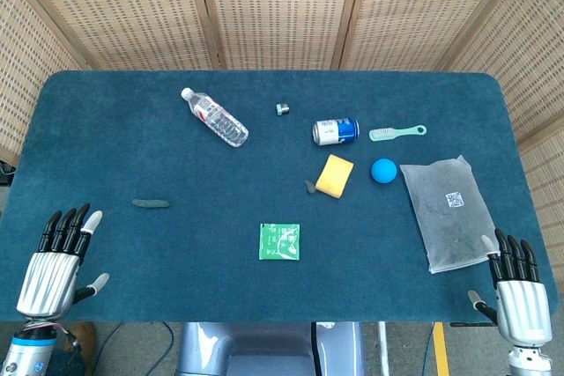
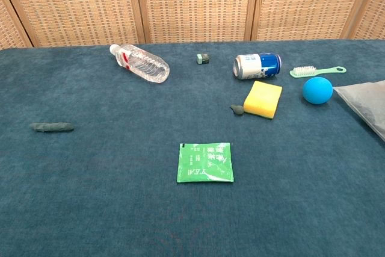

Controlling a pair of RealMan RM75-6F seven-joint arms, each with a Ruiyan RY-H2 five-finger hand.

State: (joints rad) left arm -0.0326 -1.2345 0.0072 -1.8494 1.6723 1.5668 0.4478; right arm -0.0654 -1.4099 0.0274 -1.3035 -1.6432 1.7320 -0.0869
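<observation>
My left hand [image 1: 60,257] hovers over the near left corner of the blue table [image 1: 132,129], fingers straight and apart, holding nothing. A small dark grey-green stick [image 1: 151,203] [image 2: 52,127] lies nearest to it. My right hand [image 1: 517,283] is at the near right corner, also spread and empty, just beside the near end of a grey plastic bag [image 1: 445,209] [image 2: 367,106]. Neither hand shows in the chest view. A green sachet [image 1: 279,241] [image 2: 204,162] lies flat in the near middle.
Further back lie a clear water bottle [image 1: 215,117] [image 2: 139,62], a small grey-green block [image 1: 282,109] [image 2: 203,59], a blue-white can [image 1: 336,130] [image 2: 257,65] on its side, a green brush [image 1: 397,133] [image 2: 317,71], a yellow sponge [image 1: 334,174] [image 2: 263,99], a blue ball [image 1: 383,170] [image 2: 317,89]. Wicker screens stand behind.
</observation>
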